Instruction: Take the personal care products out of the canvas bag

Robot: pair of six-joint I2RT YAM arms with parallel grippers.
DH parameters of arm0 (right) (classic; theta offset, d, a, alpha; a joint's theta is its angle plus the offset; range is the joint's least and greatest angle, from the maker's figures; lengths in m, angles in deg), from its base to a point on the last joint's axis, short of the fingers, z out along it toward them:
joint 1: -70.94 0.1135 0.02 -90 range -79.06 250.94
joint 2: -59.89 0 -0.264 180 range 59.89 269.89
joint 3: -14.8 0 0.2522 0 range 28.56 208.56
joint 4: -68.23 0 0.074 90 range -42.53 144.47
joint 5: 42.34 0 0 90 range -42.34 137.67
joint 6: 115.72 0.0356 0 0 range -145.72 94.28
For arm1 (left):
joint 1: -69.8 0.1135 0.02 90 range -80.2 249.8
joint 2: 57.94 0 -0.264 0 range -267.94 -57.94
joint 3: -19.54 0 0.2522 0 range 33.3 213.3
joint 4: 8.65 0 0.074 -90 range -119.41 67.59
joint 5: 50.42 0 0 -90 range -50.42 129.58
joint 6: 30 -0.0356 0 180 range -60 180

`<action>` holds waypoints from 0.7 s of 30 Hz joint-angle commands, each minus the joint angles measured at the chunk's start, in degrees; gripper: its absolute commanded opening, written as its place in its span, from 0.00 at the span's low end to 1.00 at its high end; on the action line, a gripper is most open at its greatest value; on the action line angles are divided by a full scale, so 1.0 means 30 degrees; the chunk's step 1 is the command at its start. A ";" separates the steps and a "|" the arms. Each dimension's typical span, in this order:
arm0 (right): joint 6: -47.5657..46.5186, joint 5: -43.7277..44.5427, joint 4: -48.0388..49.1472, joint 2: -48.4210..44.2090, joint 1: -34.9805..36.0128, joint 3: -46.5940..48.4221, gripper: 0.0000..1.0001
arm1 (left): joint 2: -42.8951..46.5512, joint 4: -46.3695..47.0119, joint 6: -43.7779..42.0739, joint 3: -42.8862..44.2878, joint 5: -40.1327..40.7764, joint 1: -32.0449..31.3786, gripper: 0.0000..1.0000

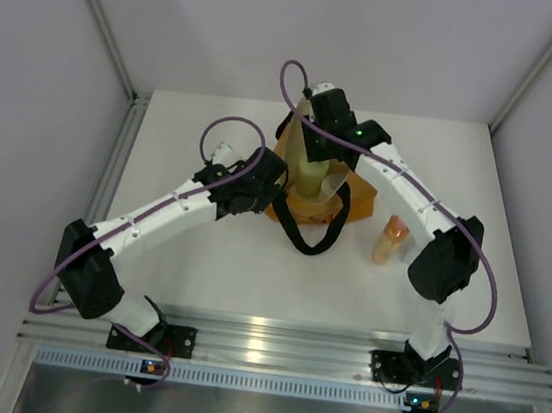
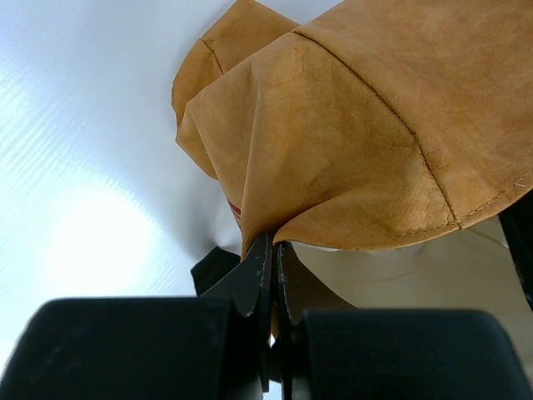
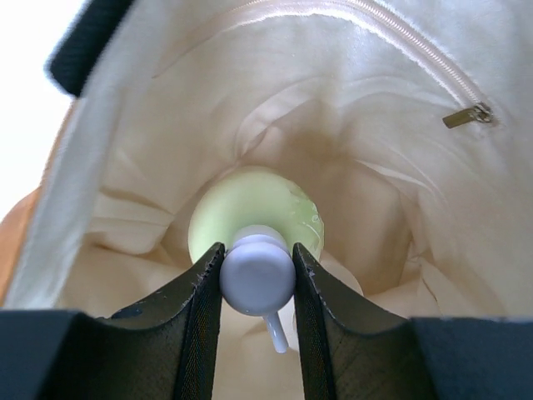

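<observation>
The mustard-orange canvas bag stands at the table's middle, its black handle hanging toward me. My left gripper is shut on the bag's fabric edge at its left side. My right gripper is above the bag's mouth, shut on the white pump top of the pale-green pump bottle, which hangs over the cream lining; it also shows in the top view. The slim orange bottle with pink cap lies on the table right of the bag. The other two containers are only partly in view.
A zip pocket with a metal pull runs along the bag's inner wall. White walls enclose the table on three sides, and a metal rail lies along the near edge.
</observation>
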 commanded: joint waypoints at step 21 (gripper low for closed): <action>-0.0071 -0.2105 -0.4424 -0.5036 0.1396 0.7516 0.00 | 0.0410 -0.0330 -0.0410 -0.0339 0.1039 -0.0058 0.00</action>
